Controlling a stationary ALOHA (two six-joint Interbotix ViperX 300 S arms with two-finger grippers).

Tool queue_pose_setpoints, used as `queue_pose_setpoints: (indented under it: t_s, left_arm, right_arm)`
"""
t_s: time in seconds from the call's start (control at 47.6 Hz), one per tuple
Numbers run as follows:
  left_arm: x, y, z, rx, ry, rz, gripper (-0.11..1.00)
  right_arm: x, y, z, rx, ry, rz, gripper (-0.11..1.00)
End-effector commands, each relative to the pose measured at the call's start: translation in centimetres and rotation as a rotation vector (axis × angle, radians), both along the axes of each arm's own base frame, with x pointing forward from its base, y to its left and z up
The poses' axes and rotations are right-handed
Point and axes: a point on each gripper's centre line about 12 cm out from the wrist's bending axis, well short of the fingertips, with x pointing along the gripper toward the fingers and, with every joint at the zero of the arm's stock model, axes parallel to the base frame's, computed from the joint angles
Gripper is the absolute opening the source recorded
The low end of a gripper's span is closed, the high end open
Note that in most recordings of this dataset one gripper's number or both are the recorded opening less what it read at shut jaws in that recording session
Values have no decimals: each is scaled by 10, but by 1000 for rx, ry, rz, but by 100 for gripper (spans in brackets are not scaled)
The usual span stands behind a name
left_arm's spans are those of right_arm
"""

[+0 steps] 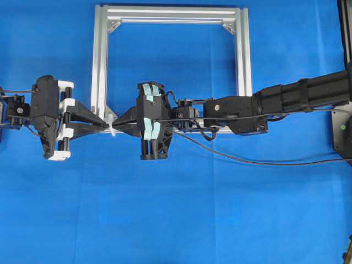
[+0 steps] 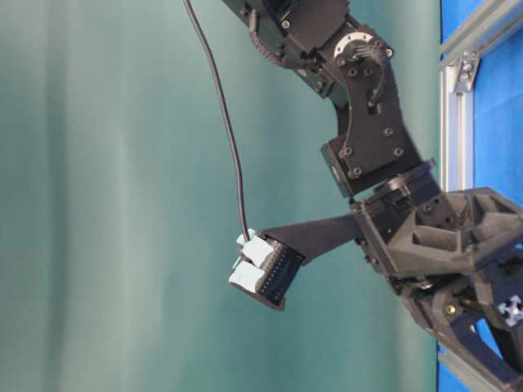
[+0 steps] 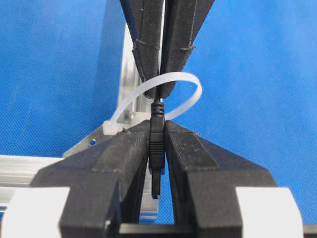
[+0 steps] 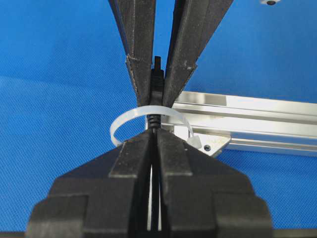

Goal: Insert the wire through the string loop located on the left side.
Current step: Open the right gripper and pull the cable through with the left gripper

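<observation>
The white string loop (image 3: 184,84) stands up from the corner of the aluminium frame (image 1: 100,66). The wire's black plug (image 3: 157,144) has passed through the loop, and my left gripper (image 3: 157,128) is shut on it. My right gripper (image 4: 154,135) is shut on the wire just behind the loop (image 4: 123,122), on the other side. In the overhead view both grippers meet tip to tip at the loop (image 1: 111,131): the left gripper (image 1: 103,126) comes from the left, the right gripper (image 1: 119,125) from the right. The wire (image 1: 247,160) trails off to the right.
The square silver frame lies flat on the blue cloth, with corner brackets (image 1: 113,25). My right arm (image 1: 286,102) reaches across the frame's lower bar. In the table-level view the wire (image 2: 235,163) hangs down beside the arm.
</observation>
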Motion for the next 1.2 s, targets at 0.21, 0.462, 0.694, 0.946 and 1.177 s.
queue_pose_setpoints:
  t_s: [0.21, 0.462, 0.694, 0.946, 1.177]
  left_arm:
    - [3, -1, 3, -2, -12, -2, 8]
    - [2, -1, 3, -2, -8, -2, 8]
    - [1, -1, 2, -2, -6, -2, 8]
    - [1, -1, 3, 0, -8, -3, 8]
    - [1, -1, 4, 0, -12, -3, 8]
  right_arm:
    - [3, 0, 17, 0, -41, 1, 0]
    - [3, -2, 15, 3, -31, -4, 0]
    - [3, -3, 14, 15, -18, -16, 28]
    - [2, -4, 12, 19, -3, -19, 95]
    - [2, -4, 12, 19, -2, -19, 96]
